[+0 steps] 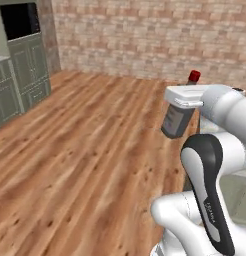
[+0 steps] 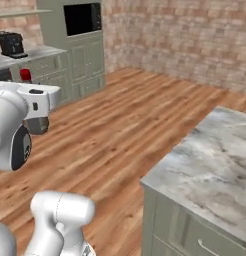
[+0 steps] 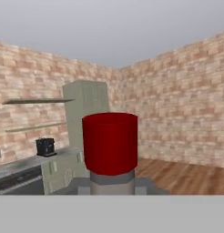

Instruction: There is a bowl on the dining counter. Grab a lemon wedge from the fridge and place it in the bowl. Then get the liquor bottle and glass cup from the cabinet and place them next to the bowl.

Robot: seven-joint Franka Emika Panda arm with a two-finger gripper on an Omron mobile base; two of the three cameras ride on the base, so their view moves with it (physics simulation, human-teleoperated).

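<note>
Brick-walled kitchen [image 1: 145,35], plank floor [image 1: 85,160], marble dining counter [image 2: 215,160] at right.

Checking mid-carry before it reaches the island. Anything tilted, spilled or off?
Nothing stands out. The liquor bottle sits upright in the claw, red cap on, no spill on the wood floor. The dining counter corner looks intact.
</note>
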